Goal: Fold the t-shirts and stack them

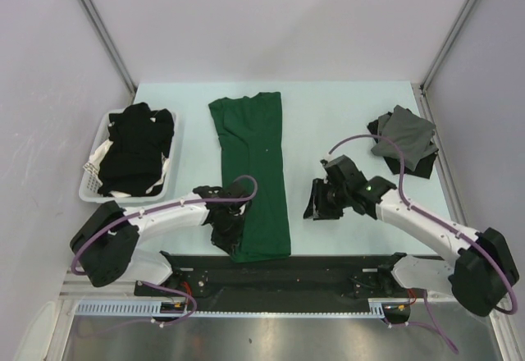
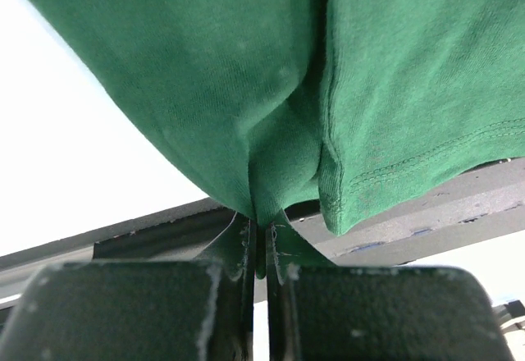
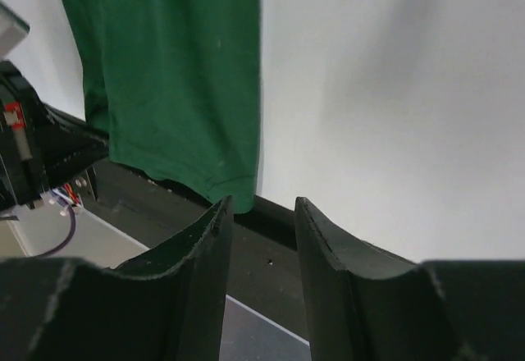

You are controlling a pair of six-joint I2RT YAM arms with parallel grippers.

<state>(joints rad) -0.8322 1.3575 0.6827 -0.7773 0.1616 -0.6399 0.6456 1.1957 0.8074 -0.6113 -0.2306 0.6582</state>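
Dark green t-shirt (image 1: pixel 250 164) lies in a long narrow strip mid-bench (image 1: pixel 328 115), neck end far, hem at the near edge. Left end effector (image 2: pixel 261 234) is clamped tight on a pinch of cloth at the hem's left corner. Right end effector (image 3: pixel 262 213) is parted a little, holds nothing, and sits just right of the shirt. Grey t-shirt (image 1: pixel 404 131) is heaped far right. Black t-shirts (image 1: pixel 135 143) are in the white basket (image 1: pixel 92 182).

Judgement: light, limp cotton that will sag and crease. Best held at both stitched hem corners.
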